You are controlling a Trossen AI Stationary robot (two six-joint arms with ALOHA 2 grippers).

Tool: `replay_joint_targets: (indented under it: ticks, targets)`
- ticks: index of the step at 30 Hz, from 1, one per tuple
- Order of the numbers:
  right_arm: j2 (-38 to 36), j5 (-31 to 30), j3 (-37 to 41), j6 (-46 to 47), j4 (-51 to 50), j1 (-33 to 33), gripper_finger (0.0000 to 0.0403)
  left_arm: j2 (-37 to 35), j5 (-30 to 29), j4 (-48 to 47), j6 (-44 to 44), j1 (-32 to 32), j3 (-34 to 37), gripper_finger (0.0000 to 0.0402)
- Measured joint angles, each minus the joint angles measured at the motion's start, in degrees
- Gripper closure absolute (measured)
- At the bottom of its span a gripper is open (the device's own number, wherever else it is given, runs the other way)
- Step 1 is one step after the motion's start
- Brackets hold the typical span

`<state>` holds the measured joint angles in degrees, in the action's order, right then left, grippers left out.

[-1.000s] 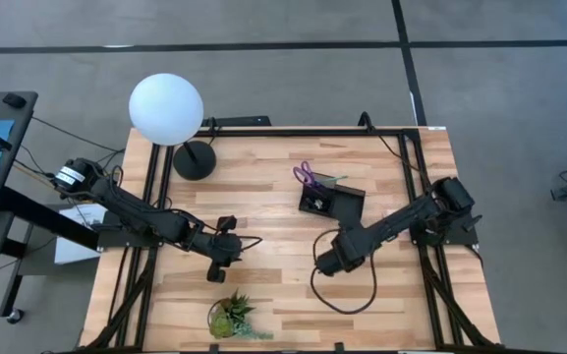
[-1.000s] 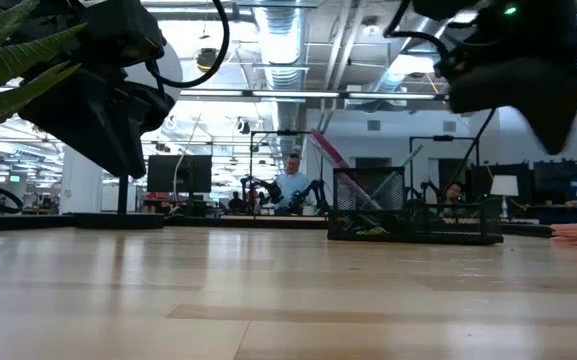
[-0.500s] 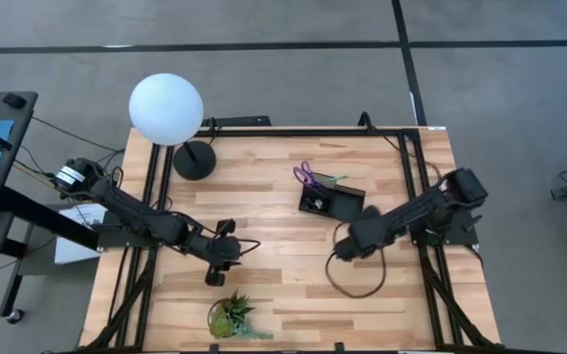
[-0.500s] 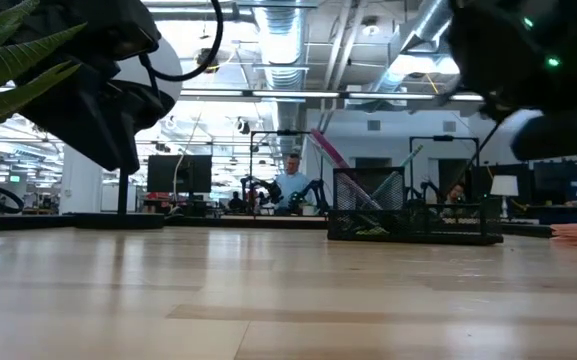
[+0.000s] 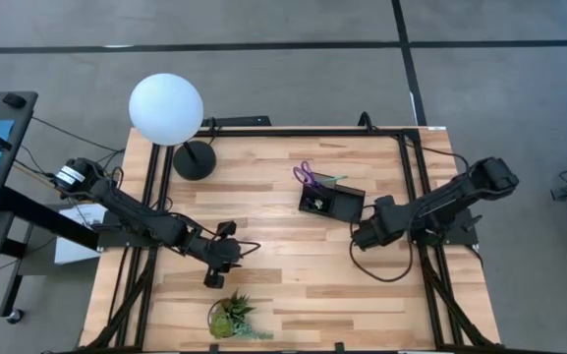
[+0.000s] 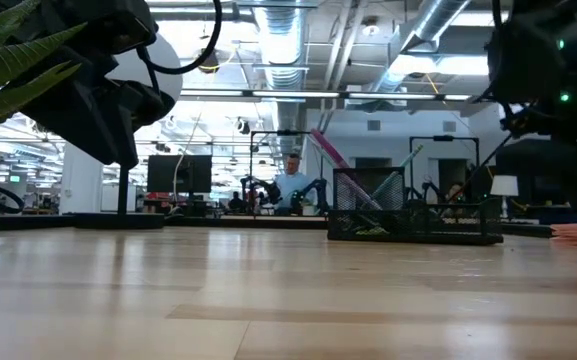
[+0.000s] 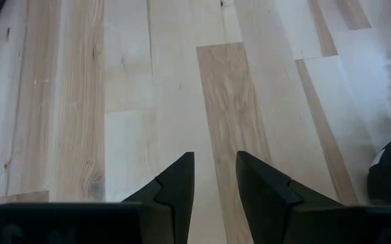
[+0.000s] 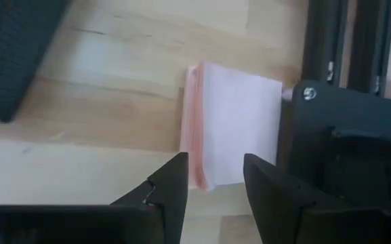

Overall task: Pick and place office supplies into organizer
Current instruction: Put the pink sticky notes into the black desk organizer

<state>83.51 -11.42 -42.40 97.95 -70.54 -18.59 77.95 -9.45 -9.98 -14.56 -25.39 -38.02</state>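
Observation:
The black mesh organizer (image 5: 332, 202) stands on the table right of centre; in the low view (image 6: 413, 210) purple scissors and a teal pen lean in it. Purple scissor handles (image 5: 306, 175) show at its far left corner. A pink sticky-note pad (image 8: 232, 122) lies flat on the table against the black frame rail (image 8: 344, 115). My right gripper (image 8: 215, 173) hovers open over it without touching; the pad shows beyond the gap between the fingers. In the high view my right gripper (image 5: 367, 234) is right of the organizer. My left gripper (image 7: 214, 166) hangs open over bare wood at the near left (image 5: 214, 270).
A small green plant (image 5: 232, 317) sits near the front edge, close to my left gripper. A white globe lamp (image 5: 167, 108) with a black round base (image 5: 195, 159) stands at the far left. A black cable loop (image 5: 381, 265) lies beside my right arm.
My right gripper has swung from the table's middle toward the right edge and a little toward the far edge, coming down beside the organizer. Its cable loop has trailed along with it. The organizer and its contents have stayed in place.

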Motion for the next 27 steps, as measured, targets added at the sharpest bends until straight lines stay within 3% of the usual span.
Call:
replay_joint_targets:
  ticks: [19, 27]
  targets:
    - [11.19, 5.97, 3.49, -5.25, 6.82, 3.1, 0.0272, 0.0, 0.04, 0.26, 0.45, 0.0, 0.0, 0.0297]
    - [10.16, 6.9, 3.75, -8.96, 7.62, 6.14, 0.0347, 0.0, 0.04, 0.46, 0.43, 0.0, 0.0, 0.0297]
